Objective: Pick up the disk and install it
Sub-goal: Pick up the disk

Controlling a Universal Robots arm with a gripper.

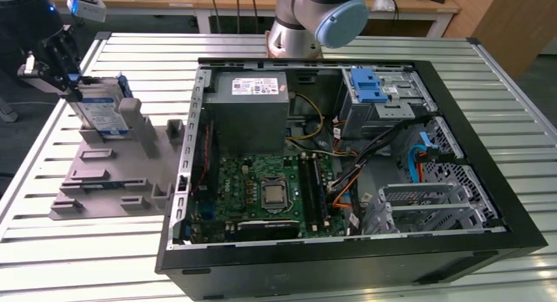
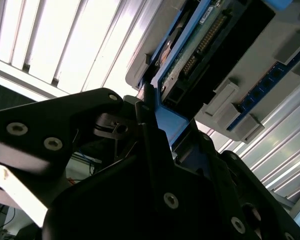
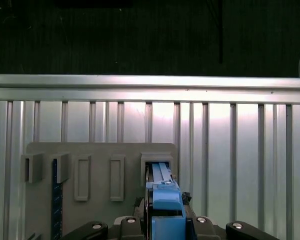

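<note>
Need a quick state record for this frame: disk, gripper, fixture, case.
disk: upright in a slot of the grey fixture, outside the case
gripper: at the disk's upper end, jaws closed on its blue rail
grey fixture: on the slatted table, at the exterior view's left of the case
case: open, motherboard exposed
install: not done

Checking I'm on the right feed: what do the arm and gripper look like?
The arm is silver-grey tubing with a light blue joint cap. The gripper is matte black and blocky, with round silver screw heads in the second wrist view.
</note>
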